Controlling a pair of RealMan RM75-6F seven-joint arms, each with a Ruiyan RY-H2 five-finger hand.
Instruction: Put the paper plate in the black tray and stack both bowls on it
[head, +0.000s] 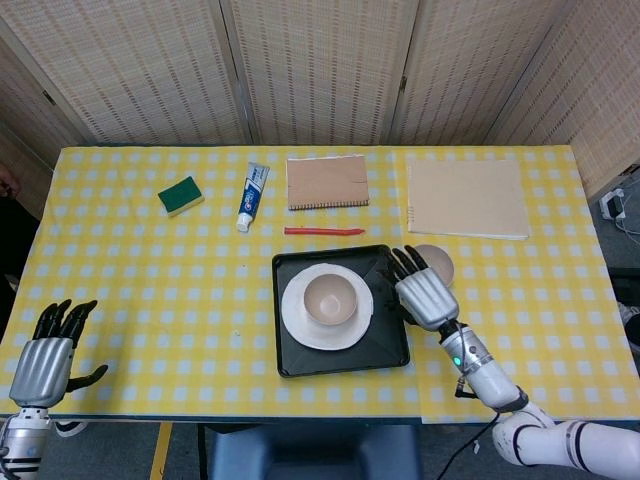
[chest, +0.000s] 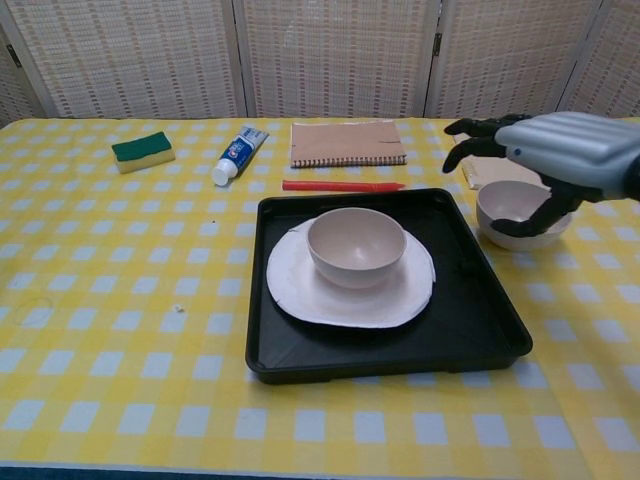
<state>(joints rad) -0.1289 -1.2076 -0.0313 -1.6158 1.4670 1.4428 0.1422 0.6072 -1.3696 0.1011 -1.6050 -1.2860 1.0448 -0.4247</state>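
Black tray (chest: 480, 330) holds plate (chest: 300, 285) and one bowl (chest: 356, 245); right hand (chest: 560, 150), fingers spread and empty, hovers over second bowl (chest: 505, 205). Sloppy rim grab could tip it.

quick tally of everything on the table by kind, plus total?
Bowls: 2, one on the plate, one beside the tray
Paper plate: 1
Black tray: 1
Notebooks: 2
Toothpaste tube: 1
Sponge: 1
Red pen: 1
Total: 9
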